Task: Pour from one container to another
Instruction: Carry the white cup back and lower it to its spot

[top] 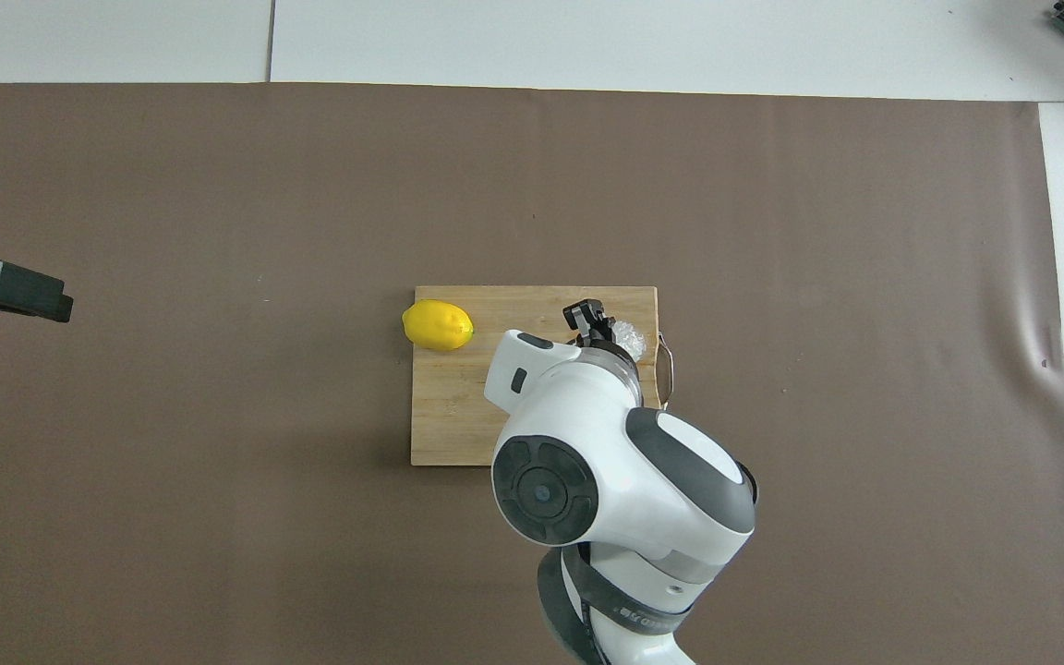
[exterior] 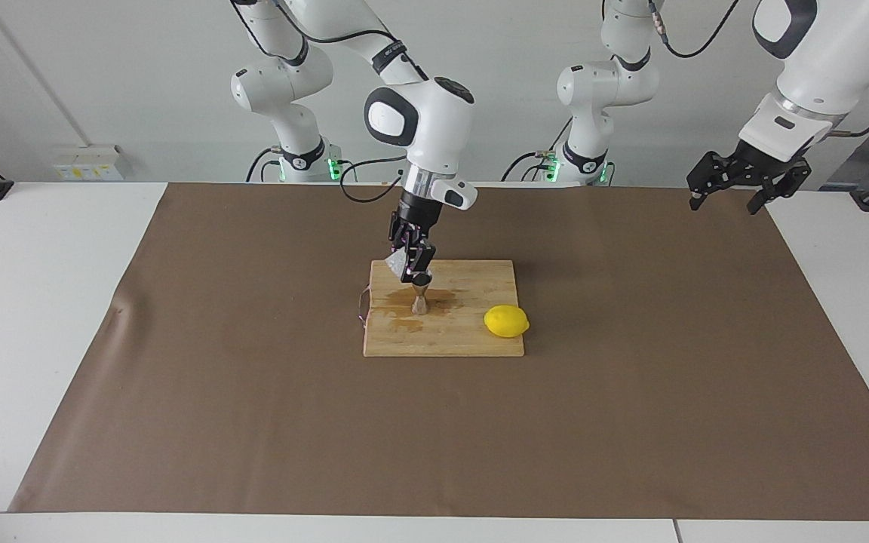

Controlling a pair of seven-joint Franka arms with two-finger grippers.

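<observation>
Overhead view: glass cup [top: 631,338] in right claw [top: 608,331]

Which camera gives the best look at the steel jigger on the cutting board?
The facing view: the steel jigger stands upright in full on the cutting board. In the overhead view the right arm covers it completely.

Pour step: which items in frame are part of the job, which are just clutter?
In the job:
- glass cup, tilted, held in the right tool
- steel jigger, upright on the board under the cup

Lying about:
- lemon on the cutting board
- brown mat
- left tool, open, waiting
</observation>
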